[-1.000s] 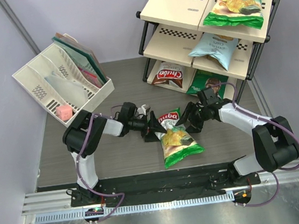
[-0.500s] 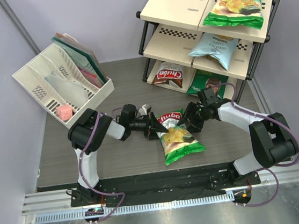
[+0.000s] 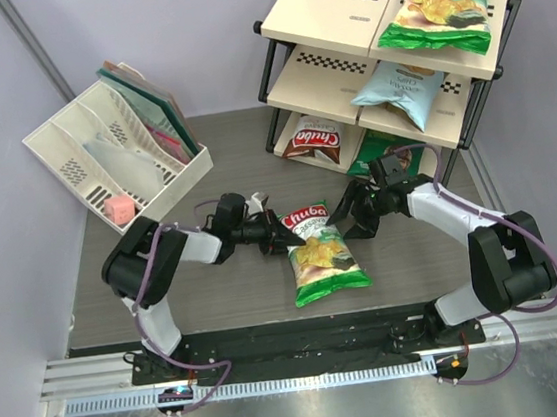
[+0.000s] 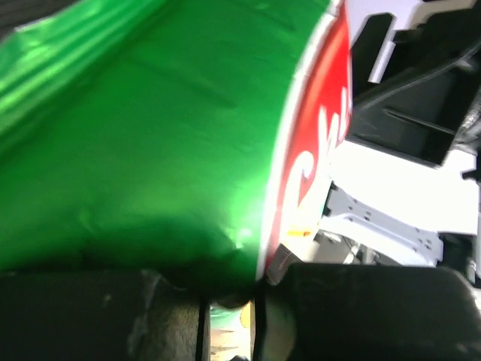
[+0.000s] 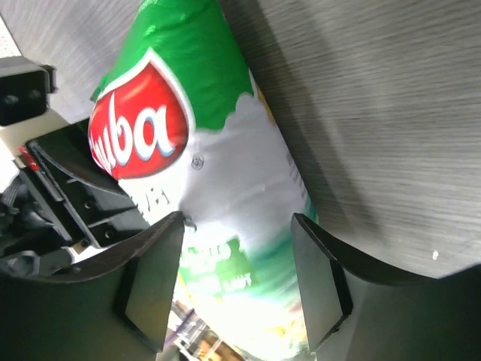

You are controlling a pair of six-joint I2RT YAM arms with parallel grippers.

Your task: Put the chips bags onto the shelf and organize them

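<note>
Now the green bag (image 3: 319, 254) lies centre of the table (image 3: 223, 164): left gripper (image 3: 282, 235) jaws pinch its 10 o'clock corner, right gripper (image 3: 348, 223) jaws gape at its 2 o'clock corner. Best secure both corners before lifting it level toward the shelf (image 3: 331, 6) at 1 o'clock.

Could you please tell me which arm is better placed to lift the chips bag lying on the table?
Left, probably: the left end effector is pinched on the top corner of the glossy green-and-white chips bag, whereas the right end effector stands open at its other side.
</note>
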